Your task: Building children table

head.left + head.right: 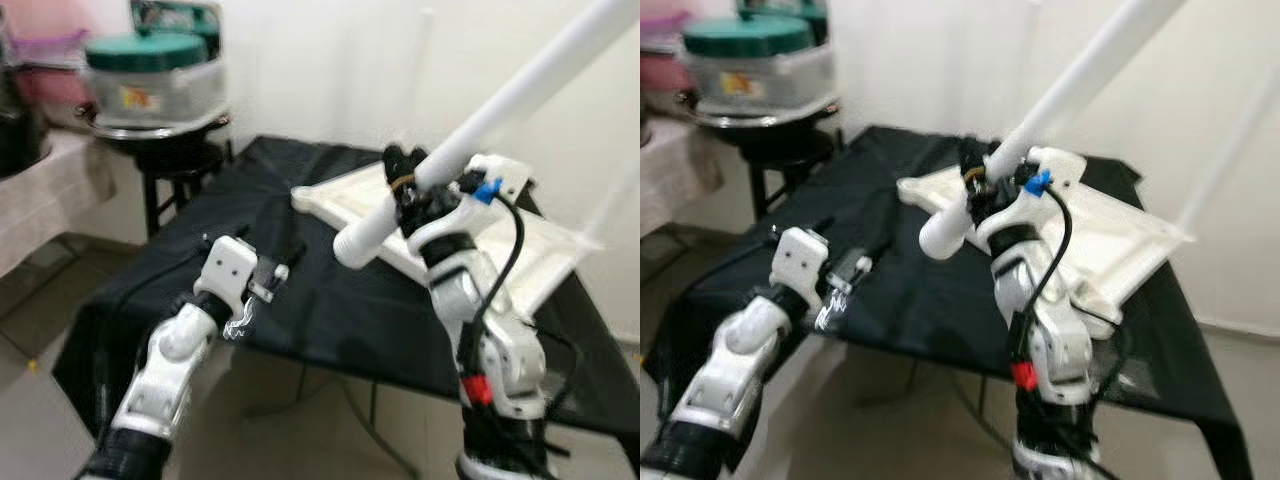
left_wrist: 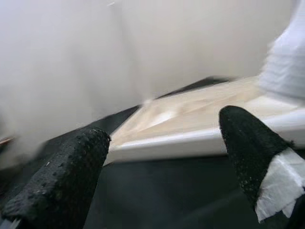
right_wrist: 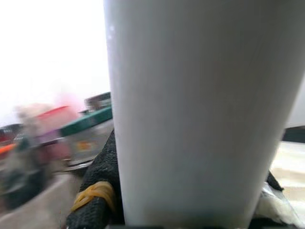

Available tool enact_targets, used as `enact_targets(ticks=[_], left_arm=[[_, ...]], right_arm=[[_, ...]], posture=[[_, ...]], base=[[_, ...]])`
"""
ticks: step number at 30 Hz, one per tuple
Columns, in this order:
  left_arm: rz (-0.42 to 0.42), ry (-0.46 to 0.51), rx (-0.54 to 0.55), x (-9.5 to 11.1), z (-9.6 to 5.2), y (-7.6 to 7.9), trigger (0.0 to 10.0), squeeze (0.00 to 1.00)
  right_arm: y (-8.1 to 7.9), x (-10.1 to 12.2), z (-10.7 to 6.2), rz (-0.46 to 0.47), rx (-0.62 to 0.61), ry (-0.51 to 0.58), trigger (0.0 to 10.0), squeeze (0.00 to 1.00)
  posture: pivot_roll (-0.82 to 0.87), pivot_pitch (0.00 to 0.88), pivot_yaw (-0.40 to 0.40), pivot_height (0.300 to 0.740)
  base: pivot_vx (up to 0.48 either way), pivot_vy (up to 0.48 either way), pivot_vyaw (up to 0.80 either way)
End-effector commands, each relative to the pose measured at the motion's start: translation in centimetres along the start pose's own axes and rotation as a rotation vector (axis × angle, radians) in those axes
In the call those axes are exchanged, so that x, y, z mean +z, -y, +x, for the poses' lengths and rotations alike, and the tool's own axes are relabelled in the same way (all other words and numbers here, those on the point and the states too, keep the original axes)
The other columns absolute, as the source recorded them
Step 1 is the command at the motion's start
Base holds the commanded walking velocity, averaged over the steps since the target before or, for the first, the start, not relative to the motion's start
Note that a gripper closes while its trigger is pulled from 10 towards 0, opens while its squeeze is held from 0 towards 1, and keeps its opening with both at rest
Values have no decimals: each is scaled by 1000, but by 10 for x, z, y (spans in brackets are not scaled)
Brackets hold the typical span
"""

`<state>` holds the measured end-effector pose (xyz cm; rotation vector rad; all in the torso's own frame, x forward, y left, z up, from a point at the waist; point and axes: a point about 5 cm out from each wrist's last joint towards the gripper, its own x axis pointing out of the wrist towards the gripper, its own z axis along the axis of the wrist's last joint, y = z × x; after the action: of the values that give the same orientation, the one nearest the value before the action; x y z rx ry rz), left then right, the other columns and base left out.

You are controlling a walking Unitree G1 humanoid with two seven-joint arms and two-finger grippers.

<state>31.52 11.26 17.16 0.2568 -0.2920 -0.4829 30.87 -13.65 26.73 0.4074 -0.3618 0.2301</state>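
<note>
Gripping white table leg [image 1: 520, 90] in right gripper [image 1: 408, 180], tilting over upturned tabletop [image 1: 545, 250] on black-draped surface [image 1: 330, 300]; left gripper [image 2: 167, 162] waiting wide, near tabletop's left edge. Advice: aligning leg end squarely with socket before pressing.

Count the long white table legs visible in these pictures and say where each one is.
3. One long white table leg is gripped by the right gripper; two faint blurred ones rise from the upturned white tabletop. Others may be hidden.
</note>
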Motion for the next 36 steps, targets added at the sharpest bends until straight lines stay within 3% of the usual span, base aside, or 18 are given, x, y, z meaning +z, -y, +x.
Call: enact_targets(ticks=[1, 3, 7, 9, 17, 24, 36], left_arm=[[17, -20, 12, -2, -2, -7, 10000, 0], [17, -18, 14, -1, -3, -7, 10000, 0], [18, -19, 15, -1, -4, -8, 10000, 0], [19, -24, 18, -2, -4, -9, 10000, 0], [6, -13, 24, -1, -1, -8, 10000, 0], [2, -11, 39, -2, -2, -8, 10000, 0], [8, -21, 27, -4, -3, -1, 10000, 0]], right_arm=[[-7, 1, 0, 5, 21, 5, 0, 0], [4, -7, -1, -21, -47, -60, 0, 0], [11, -14, -1, -18, -82, -109, 0, 0], [21, -22, -2, 35, -137, -168, 0, 0], [25, -37, -7, 109, -124, -287, 0, 0], [40, -61, -14, 167, -155, -407, 0, 0], [49, -68, -6, 225, -174, -376, 0, 0]], posture=[[38, 0, -49, 740], [47, 0, -53, 740], [47, 0, -53, 740], [42, 0, -54, 740], [37, 0, -52, 740], [41, 0, -54, 740], [54, 0, -66, 740]], base=[[0, -480, 0], [0, -480, 0], [0, -480, 0], [0, -480, 800], [0, -480, 800], [0, 0, 496], [0, 0, 0]])
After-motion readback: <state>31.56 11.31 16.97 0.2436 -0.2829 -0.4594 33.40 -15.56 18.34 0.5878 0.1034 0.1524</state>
